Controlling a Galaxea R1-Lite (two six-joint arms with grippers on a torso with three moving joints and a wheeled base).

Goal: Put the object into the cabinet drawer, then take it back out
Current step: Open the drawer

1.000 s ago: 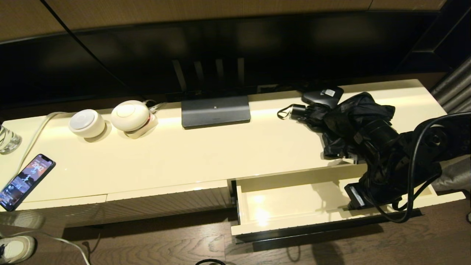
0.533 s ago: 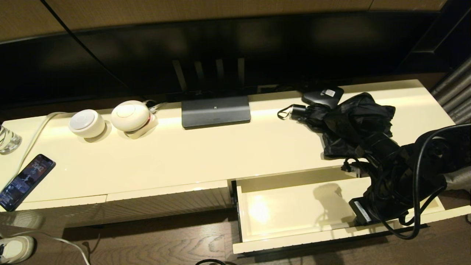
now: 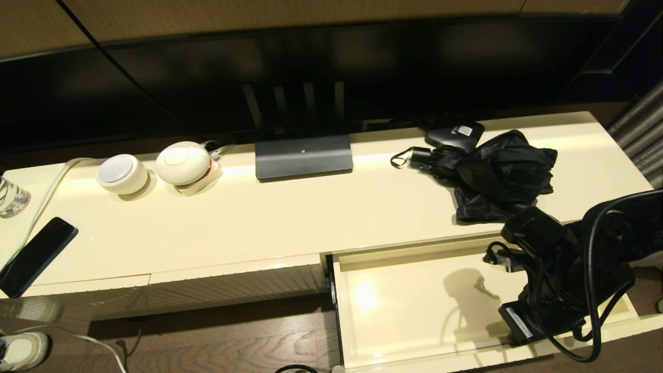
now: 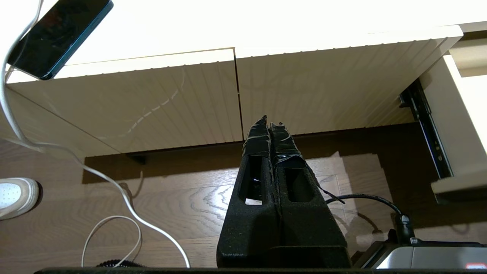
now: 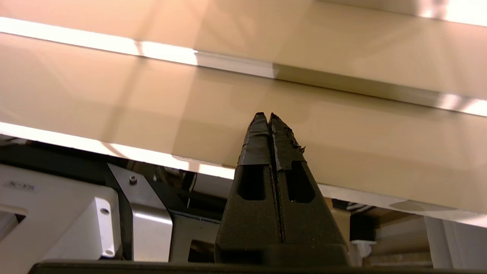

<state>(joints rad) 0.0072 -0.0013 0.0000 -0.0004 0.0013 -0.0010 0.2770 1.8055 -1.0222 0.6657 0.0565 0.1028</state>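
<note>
At the far left of the desk [image 3: 290, 217] a glass [image 3: 10, 196] stands at the edge, with a dark phone [image 3: 33, 256] lying nearer the front and a white cable running past it. Next come two round white devices [image 3: 121, 173] side by side, then a dark grey router with four antennas. None of these belongs to the task.

The left end effector [image 4: 269, 123] hangs low in front of the closed ribbed panels, over the wooden floor, its fingers pressed together on nothing (an idle arm, by the look of it).

Further right the umbrella [image 3: 492, 173] lies on the desk top, rumpled fabric spread out, handle and wrist loop pointing left, just beside a small black box [image 3: 455, 134] with a white label. It is not in the drawer.

Below it the cabinet drawer [image 3: 414, 305] stands pulled out, and the part of its floor that shows is bare and glossy. The right arm reaches over the drawer's right part; the right end effector [image 5: 270, 118] is closed with fingertips meeting, gripping nothing, close to a cream surface.

So, judging from this, only the opening of the drawer is done. Picking up the umbrella, laying it in the drawer and taking it back out all remain.
</note>
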